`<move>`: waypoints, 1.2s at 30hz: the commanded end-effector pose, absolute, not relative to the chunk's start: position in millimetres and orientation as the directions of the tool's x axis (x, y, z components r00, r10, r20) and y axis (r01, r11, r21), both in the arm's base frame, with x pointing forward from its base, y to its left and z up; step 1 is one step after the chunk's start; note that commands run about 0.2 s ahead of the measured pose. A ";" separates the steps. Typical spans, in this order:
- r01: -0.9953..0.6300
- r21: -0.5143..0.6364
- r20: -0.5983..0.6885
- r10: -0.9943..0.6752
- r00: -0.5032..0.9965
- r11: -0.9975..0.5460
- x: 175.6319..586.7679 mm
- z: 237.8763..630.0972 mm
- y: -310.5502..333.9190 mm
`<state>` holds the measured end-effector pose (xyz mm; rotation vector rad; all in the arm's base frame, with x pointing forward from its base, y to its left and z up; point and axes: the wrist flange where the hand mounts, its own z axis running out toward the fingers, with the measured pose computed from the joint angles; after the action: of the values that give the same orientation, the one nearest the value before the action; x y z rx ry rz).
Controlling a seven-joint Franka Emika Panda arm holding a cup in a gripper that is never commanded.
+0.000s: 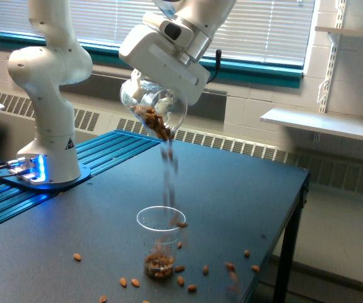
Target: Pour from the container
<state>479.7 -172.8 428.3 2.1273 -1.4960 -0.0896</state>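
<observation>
My gripper (149,95) is shut on the container (154,110), a clear rounded jar held high above the table and tipped mouth-down toward the exterior view's right. Brown almonds lie at its lower lip, and a blurred stream of almonds (168,170) falls from it. Straight below stands a smaller clear tapered cup (161,243), upright on the dark table, with a layer of almonds in its bottom. One almond (181,224) is at the cup's rim, and another blurred almond (232,271) is beside the cup on the right.
Loose almonds (127,281) lie scattered on the dark table (232,202) around the cup. The arm's white base (45,145) stands at the exterior view's left on a blue ribbed strip. The table's edge runs down the right side, with a white shelf (323,123) beyond.
</observation>
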 end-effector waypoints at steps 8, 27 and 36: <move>-0.840 0.489 0.234 -0.893 0.385 -0.233 472.9 419.4 -174.9; -0.805 0.535 0.192 -0.891 0.412 -0.258 455.4 408.5 -169.6; -0.804 0.537 0.192 -0.892 0.410 -0.254 456.6 407.9 -172.5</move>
<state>457.2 -169.8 404.8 2.0995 -1.4511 -0.2001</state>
